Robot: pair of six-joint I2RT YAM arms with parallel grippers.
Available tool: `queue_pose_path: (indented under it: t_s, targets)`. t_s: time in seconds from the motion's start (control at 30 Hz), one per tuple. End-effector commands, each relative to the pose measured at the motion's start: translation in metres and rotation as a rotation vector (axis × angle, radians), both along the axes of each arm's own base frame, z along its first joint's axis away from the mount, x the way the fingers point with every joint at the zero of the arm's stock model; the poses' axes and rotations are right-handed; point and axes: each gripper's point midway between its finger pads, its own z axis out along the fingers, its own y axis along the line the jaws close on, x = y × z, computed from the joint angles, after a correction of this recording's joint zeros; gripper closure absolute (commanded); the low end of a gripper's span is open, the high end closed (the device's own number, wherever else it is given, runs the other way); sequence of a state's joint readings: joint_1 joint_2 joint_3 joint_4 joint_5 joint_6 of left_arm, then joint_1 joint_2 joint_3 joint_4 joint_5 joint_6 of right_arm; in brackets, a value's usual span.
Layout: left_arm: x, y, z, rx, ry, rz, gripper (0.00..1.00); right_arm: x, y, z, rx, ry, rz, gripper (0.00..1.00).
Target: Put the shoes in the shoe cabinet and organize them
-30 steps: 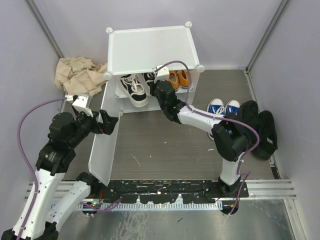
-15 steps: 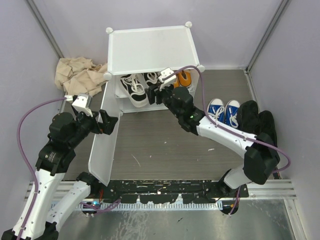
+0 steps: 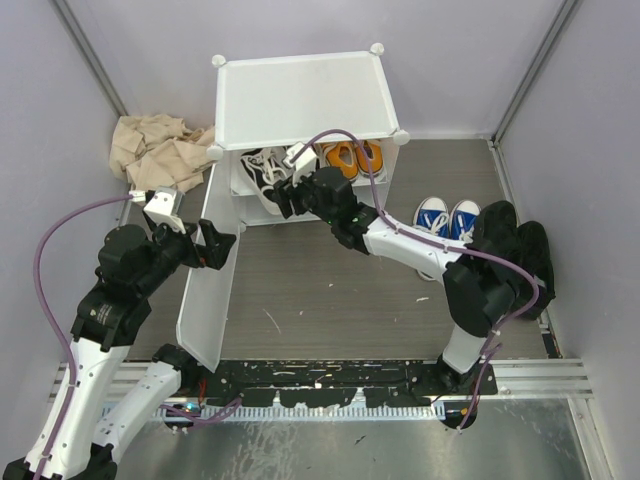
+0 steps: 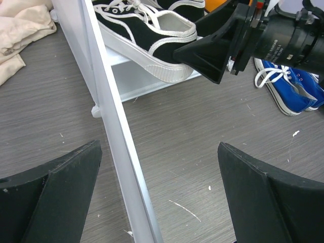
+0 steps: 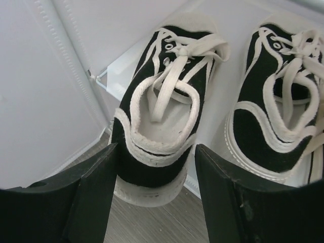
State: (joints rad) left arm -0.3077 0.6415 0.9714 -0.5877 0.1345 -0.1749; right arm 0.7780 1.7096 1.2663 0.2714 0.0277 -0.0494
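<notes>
The right gripper [image 5: 157, 149] stands spread, one finger on each side of the heel of a black shoe [image 5: 167, 101]. That heel overhangs a panel [image 5: 223, 76] inside the cabinet [image 3: 300, 100]. The left gripper [image 4: 159, 147] gapes around the door [image 4: 114, 126]. A crooked push could tip the shoe off the edge or jam it against its mate [image 5: 273, 101]. The upper looks like canvas, with soft white laces and a ribbed rubber sole; the plastic panel is smooth and hard.

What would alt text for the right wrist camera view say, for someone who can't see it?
The right gripper stands open, its black fingers flanking the heel of a black sneaker with white laces that overhangs the white shoe cabinet shelf edge. Its twin sits beside it on the shelf.
</notes>
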Motion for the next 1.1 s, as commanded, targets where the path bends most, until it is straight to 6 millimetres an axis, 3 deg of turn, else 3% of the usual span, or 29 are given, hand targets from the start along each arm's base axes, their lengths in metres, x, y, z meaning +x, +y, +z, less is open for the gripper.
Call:
queue_pose_path:
  t_s: [0.0, 0.1, 0.17, 0.27, 0.3, 0.47, 0.67, 1.07]
  targets:
    - [-0.003, 0.001, -0.007, 0.009, 0.024, 0.0, 0.02, 0.007, 0.013, 0.043, 0.085, -0.086, 0.023, 0.35]
    - [-0.003, 0.001, -0.008, 0.01, 0.026, -0.002, 0.02, 0.016, 0.016, 0.038, 0.079, -0.079, -0.002, 0.38]
    - [-0.003, 0.001, -0.01, 0.011, 0.028, 0.001, 0.02, 0.019, 0.02, 0.034, 0.072, -0.066, -0.003, 0.48]
    - [-0.003, 0.002, -0.009, 0.013, 0.025, 0.002, 0.02, 0.023, 0.027, 0.032, 0.092, -0.052, 0.004, 0.96]
    - [-0.003, 0.002, -0.009, 0.012, 0.024, 0.004, 0.02, 0.024, 0.029, 0.035, 0.11, -0.053, -0.001, 0.99]
    - [-0.004, 0.002, -0.007, 0.011, 0.019, 0.002, 0.02, 0.025, 0.028, 0.064, 0.201, -0.148, -0.119, 0.99]
    - [-0.003, 0.002, -0.008, 0.011, 0.02, 0.001, 0.02, 0.021, 0.013, 0.107, 0.304, -0.323, -0.4, 0.99]
    - [-0.004, 0.0, -0.01, 0.007, 0.023, -0.009, 0.02, 0.052, 0.018, 0.081, 0.323, -0.344, -0.568, 0.99]
